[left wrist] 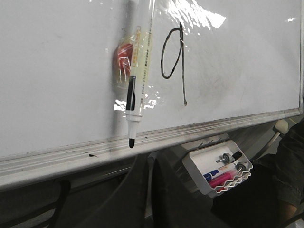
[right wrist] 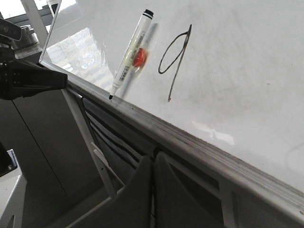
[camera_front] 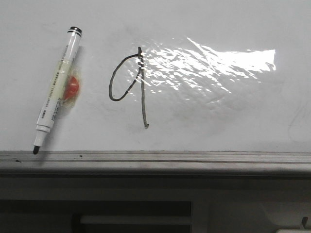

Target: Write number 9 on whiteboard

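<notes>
The number 9 [camera_front: 131, 85] is drawn on the whiteboard [camera_front: 218, 121], mid-board: loop plus long stem, so your write step looks done. The marker [camera_front: 58, 82] sits at 9 o'clock of it, uncapped tip on the edge rail [camera_front: 194, 158]. Both end effectors show their fingers; they are closed.

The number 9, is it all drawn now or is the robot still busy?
It looks done: the number 9 has its loop and stem on the whiteboard. The marker rests uncapped against the board beside it, held by no end effector. Nothing seems left.
</notes>
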Tool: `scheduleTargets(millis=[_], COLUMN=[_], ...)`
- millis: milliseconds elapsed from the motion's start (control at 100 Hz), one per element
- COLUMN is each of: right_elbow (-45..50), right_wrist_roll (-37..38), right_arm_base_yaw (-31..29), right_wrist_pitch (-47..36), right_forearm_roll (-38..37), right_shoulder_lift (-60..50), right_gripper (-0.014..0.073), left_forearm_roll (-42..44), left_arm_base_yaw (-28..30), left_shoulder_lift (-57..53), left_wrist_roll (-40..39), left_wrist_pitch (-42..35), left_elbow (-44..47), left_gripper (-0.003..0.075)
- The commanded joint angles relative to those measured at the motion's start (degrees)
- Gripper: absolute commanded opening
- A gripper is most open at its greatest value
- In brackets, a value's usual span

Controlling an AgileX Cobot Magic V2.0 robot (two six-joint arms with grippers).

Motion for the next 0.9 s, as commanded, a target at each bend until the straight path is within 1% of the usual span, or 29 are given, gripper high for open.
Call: scheduleTargets(millis=[0,320,400,490,530,600,770,890], right_elbow=[1.29,1.29,1.29,1.29,1.29,1.29,1.29,1.29], right_wrist_roll=[-0.63,-0.63,-0.63,-0.63,-0.63,-0.63,-0.63,-0.63], right_arm_base_yaw=[0.03,0.03,0.03,0.03,0.03,0.03,0.03,0.03], right_wrist_pitch=[-4.11,-4.11,-4.11,-4.11,-4.11,-4.11,-4.11,-4.11], right_forearm_roll=[-0.64,-0.64,-0.64,-0.64,-0.64,-0.64,-0.64,-0.64], right_shoulder_lift=[0.25,0.25,0.25,0.25,0.25,0.25,0.25,0.25], right_gripper=[-0.0067,-0.0067,-0.0067,-0.0067,-0.0067,-0.0067,-0.0067,-0.0067], left_forearm_roll=[-0.36,-0.36,0.00,2.02,3.55,5.73,6.41,6.41], left_arm_base_yaw=[-0.11,-0.11,0.38,2.12,3.58,6.73,16.20,23.76], left_shoulder_lift=[0.36,0.36,0.36,0.36,0.21,-0.25,-4.93,-10.64], left_wrist_roll=[-0.23,-0.23,-0.23,-0.23,-0.11,2.09,15.26,23.20], left_wrist_pitch=[-4.18,-4.18,-3.70,-7.67,-5.89,-6.84,-8.59,-5.97], left_elbow=[-1.57,-1.57,-0.33,2.55,2.41,2.41,2.41,2.41], left_gripper=[-0.0020,-0.0020,-0.0020,-0.0020,-0.0020,-0.0020,-0.0020,-0.0020])
